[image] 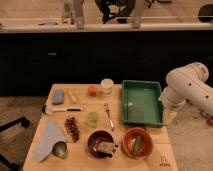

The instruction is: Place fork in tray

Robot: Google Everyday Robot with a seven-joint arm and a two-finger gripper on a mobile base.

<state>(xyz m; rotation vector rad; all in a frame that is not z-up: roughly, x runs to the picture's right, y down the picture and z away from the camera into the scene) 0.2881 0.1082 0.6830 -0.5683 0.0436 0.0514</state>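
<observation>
The fork (pixel 108 116) is lying on the table (pixel 80 102) just left of the tray (pixel 145 105) while the gripper (pixel 169 118) is hanging open and empty at the tray's right edge, likely needing to cross over and grasp it.

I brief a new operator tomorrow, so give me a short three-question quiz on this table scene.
1. True or false: the fork already lies in the tray.
2. What sits just left of the fork, as the camera sees it? A) green cup B) orange bowl C) metal cup
3. Fill in: the end effector hangs by the tray's ___ edge, as the camera sees it.

Key: 1 false, the fork lies on the table left of the tray; 2 A; 3 right.
</observation>
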